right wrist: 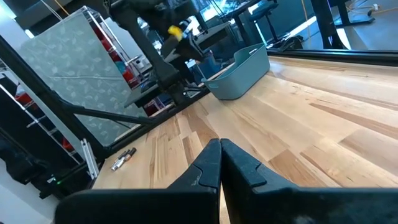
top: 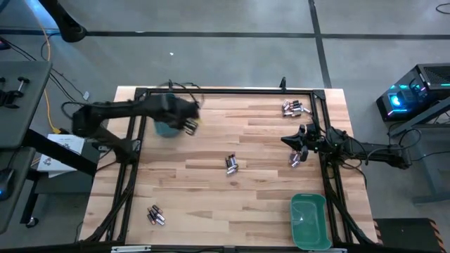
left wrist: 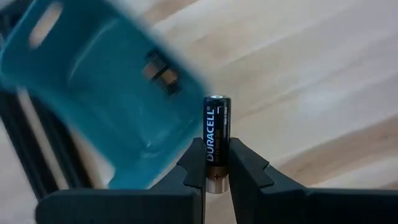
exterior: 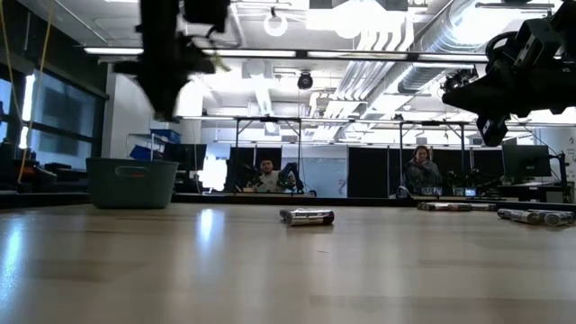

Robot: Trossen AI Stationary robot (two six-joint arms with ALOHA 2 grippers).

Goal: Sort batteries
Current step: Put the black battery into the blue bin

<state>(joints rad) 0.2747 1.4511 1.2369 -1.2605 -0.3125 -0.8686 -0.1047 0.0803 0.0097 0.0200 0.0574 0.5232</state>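
In the high view the left hand (top: 188, 124) hangs over a teal bin (top: 167, 129) at upper left of the tabletop (top: 232, 204), while the left wrist view shows it clamping a battery (left wrist: 217, 143) upright, and the right hand (right wrist: 220, 163) is closed empty

1 camera looks straight down on the table (top: 232, 204); 1 sits level with its top; 2 wrist cameras face the same teal bin (left wrist: 93, 93).
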